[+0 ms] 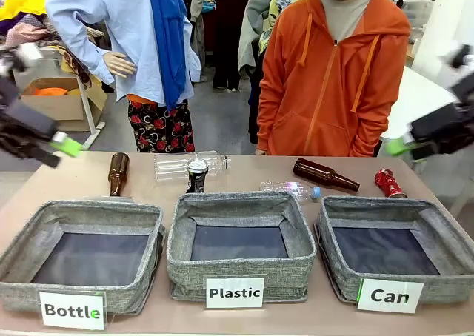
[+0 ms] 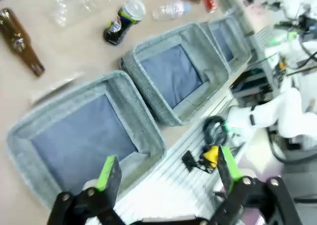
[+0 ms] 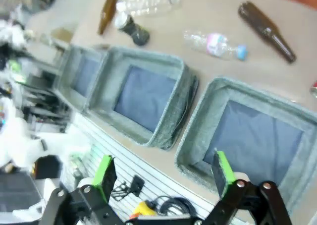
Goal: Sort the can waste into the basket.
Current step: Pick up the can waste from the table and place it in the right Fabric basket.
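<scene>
Left gripper and right gripper are spread wide, empty. The crushed shiny red metal can is best gripped across its middle.

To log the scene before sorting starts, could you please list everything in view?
Can basket: one, grey, front right, empty
Plastic bin: one, grey, front middle, empty
Bottle bin: one, grey, front left, empty
Black-and-silver can: one, standing behind the Plastic bin
Crushed red can: one, lying behind the Can basket
Brown glass bottles: two, lying, far left and right of centre
Clear plastic bottles: two, lying mid-table
Person: one, orange hoodie, far side
Left gripper: black, green pads, open
Right gripper: same, open
</scene>
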Robot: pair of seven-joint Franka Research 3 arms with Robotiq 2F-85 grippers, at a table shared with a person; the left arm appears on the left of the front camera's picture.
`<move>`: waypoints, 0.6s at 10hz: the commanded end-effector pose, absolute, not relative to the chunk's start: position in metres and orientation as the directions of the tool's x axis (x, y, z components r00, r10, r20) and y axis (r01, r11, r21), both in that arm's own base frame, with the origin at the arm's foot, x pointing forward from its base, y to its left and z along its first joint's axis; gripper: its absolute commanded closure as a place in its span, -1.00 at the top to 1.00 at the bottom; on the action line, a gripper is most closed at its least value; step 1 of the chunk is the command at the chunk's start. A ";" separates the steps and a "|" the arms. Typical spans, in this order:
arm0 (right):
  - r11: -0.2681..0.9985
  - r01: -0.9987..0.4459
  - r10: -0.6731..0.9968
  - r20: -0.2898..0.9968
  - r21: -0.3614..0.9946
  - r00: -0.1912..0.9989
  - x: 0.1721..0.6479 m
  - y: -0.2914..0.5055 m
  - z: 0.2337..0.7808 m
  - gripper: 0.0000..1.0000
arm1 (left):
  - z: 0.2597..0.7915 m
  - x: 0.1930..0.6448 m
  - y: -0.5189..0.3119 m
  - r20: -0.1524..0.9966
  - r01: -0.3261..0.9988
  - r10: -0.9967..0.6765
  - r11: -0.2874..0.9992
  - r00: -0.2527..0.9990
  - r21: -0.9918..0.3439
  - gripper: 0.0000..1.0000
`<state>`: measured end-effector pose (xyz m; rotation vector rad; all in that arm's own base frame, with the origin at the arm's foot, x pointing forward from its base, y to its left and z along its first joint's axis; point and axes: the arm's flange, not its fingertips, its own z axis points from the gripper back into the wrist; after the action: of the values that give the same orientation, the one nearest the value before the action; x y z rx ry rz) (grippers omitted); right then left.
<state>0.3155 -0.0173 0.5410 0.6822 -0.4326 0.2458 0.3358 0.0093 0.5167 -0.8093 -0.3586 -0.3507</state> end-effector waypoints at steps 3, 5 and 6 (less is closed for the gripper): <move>0.566 -0.153 -0.284 0.366 0.810 0.886 0.304 -0.140 0.480 1.00 | 0.458 0.326 0.115 0.353 0.202 0.263 0.466 0.898 -0.861 1.00; 0.471 -0.071 -0.414 0.291 0.879 0.862 0.298 -0.180 0.448 1.00 | 0.426 0.318 0.158 0.286 0.129 0.435 0.354 0.854 -0.926 1.00; 0.427 -0.036 -0.459 0.251 0.904 0.852 0.295 -0.195 0.434 1.00 | 0.418 0.308 0.161 0.280 0.125 0.501 0.320 0.819 -0.939 1.00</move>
<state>0.2935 -0.1980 0.4474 1.0523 -0.4912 -0.2736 0.3153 0.1784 0.4278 -1.1862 -0.5267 0.2656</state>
